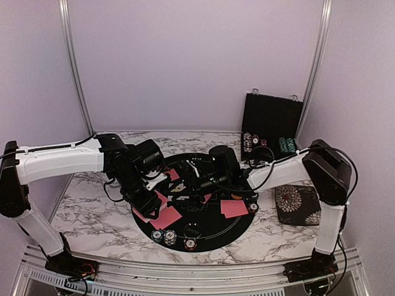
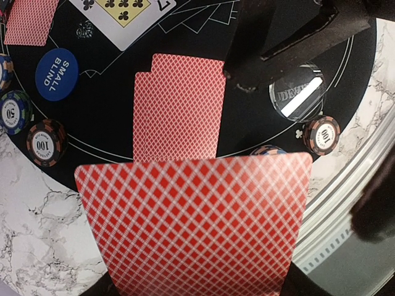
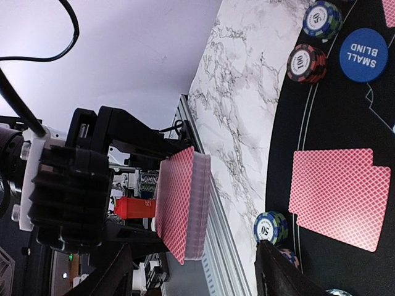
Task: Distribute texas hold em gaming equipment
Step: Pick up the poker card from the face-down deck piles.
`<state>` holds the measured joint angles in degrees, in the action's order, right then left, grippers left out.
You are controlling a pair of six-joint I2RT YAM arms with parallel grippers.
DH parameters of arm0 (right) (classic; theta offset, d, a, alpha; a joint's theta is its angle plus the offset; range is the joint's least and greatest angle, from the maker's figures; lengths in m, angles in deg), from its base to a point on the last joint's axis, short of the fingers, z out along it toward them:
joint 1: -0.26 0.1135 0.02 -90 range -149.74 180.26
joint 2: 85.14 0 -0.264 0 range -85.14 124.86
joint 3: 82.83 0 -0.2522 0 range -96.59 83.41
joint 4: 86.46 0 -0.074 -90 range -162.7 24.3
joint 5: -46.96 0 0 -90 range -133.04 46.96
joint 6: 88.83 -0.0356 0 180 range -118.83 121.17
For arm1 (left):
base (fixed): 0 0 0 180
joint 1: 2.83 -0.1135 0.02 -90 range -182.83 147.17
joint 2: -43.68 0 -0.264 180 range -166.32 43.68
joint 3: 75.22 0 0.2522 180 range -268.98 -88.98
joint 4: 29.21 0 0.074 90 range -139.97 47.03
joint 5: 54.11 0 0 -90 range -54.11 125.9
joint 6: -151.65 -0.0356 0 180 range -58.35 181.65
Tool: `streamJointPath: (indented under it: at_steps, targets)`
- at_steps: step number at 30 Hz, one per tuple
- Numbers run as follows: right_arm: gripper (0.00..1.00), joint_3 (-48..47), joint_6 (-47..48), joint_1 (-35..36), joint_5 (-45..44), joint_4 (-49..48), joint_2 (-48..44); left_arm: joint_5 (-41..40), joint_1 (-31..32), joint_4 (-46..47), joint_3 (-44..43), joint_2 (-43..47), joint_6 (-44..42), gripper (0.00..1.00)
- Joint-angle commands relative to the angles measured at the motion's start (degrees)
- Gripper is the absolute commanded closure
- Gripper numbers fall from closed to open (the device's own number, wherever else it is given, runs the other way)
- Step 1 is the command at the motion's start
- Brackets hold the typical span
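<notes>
Left gripper (image 2: 196,285) clamped on red-backed card deck (image 2: 197,222), right gripper (image 3: 197,277) spread wide, empty

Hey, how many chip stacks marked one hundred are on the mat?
2. One 100 stack sits at the mat's edge by the small blind button; the other lies beside the clear button. The deck up close may hide more.

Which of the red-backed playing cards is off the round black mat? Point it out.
The red-backed stack clamped in the left gripper, raised in the air; the other red-backed cards lie flat on the black mat.
</notes>
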<state>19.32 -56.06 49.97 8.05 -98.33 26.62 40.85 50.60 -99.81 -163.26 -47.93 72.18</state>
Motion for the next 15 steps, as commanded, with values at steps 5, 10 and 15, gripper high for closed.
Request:
streamJointPath:
  at_steps: [5,10,15]
  targets:
    - [0.35,-2.33,-4.01,2.02,1.46,-6.16,3.54,0.08,0.27,-0.12,-1.64,-0.15,0.30,0.49]
    - [0.36,-3.59,-5.11,2.64,1.62,-7.33,4.78,0.13,0.27,-0.05,-1.34,-0.02,0.37,0.49]
    - [0.36,-4.63,-6.21,3.35,1.73,-8.41,5.94,0.19,0.27,-0.03,-1.42,-0.14,0.43,0.49]
